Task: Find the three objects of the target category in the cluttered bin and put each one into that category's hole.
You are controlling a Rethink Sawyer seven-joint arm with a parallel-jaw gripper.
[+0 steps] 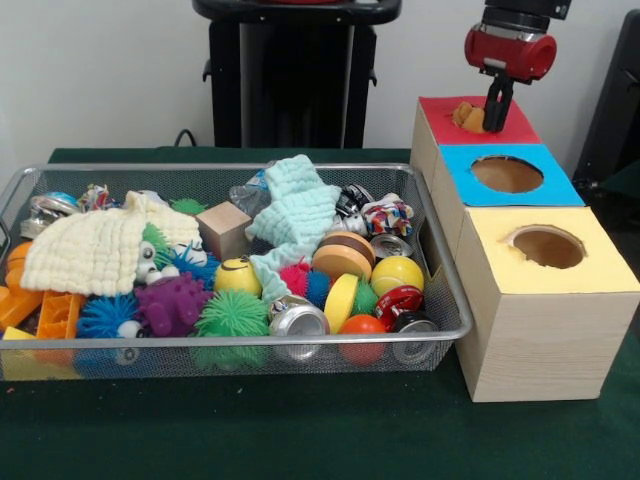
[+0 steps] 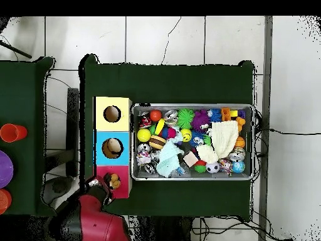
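Note:
The wire mesh bin (image 1: 447,300) is full of clutter and lies left of three wooden boxes; it also shows in the overhead view (image 2: 191,106). A tan-orange plush animal (image 1: 468,116) sits in the hole of the red-topped box (image 1: 520,126), partly sticking out. My gripper (image 1: 497,112) hangs just above the red top, right beside the plush. In the overhead view the plush (image 2: 113,181) fills the red box's hole (image 2: 123,178), with the gripper (image 2: 102,187) next to it. I can make out no other plush animal in the bin.
The blue-topped box (image 1: 560,185) and the yellow-topped box (image 1: 600,265) stand nearer the camera, with open holes. The bin holds knitted cloths (image 1: 95,250), spiky balls (image 1: 232,315), cans (image 1: 297,320), a wooden block (image 1: 223,228) and plastic toys. Green cloth covers the table (image 1: 300,430).

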